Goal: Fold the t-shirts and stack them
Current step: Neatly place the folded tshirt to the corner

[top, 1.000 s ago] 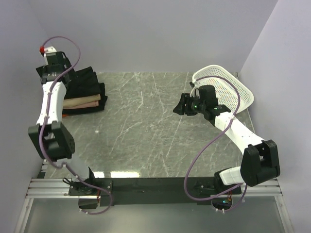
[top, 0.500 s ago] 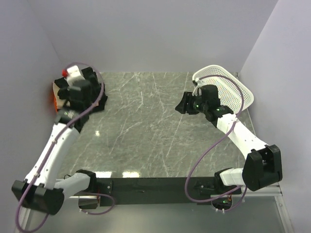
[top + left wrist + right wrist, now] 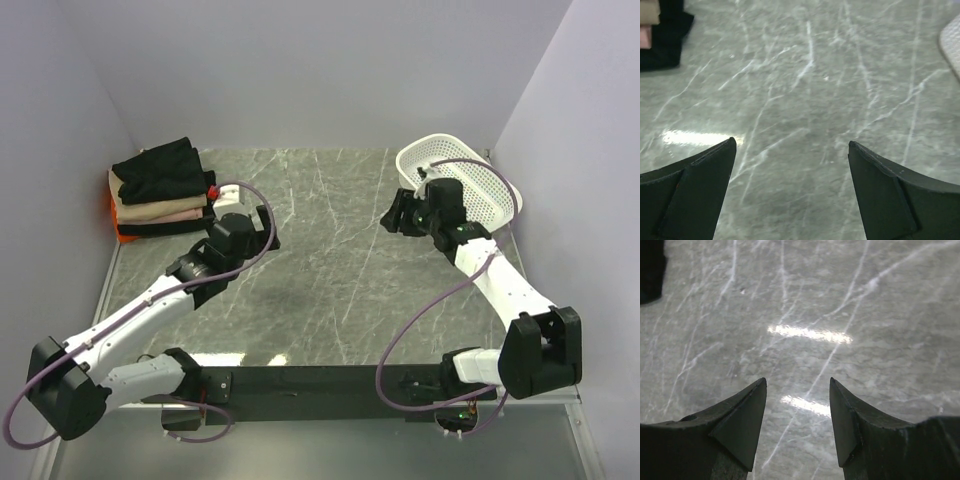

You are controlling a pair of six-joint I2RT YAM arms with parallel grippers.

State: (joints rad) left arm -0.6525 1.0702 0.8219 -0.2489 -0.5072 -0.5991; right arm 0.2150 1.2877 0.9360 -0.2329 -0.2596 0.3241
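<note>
A stack of folded t-shirts (image 3: 160, 190) lies at the far left corner of the table: black on top, then tan and pale pink, black, and orange at the bottom. Its edge shows at the top left of the left wrist view (image 3: 660, 35). My left gripper (image 3: 262, 228) is open and empty, to the right of the stack and apart from it; it hangs over bare marble (image 3: 792, 145). My right gripper (image 3: 392, 215) is open and empty over the table (image 3: 797, 382), just left of the basket. A dark cloth edge shows at the top left of the right wrist view (image 3: 650, 270).
A white perforated plastic basket (image 3: 480, 180) stands at the far right corner; its rim shows in the left wrist view (image 3: 952, 45). Grey walls close the table on the left, back and right. The marble table (image 3: 320, 280) lies between the arms.
My left arm has swung away from the stack, down and to the right, uncovering the folded t-shirts. My right gripper has drifted slightly right toward the basket.
</note>
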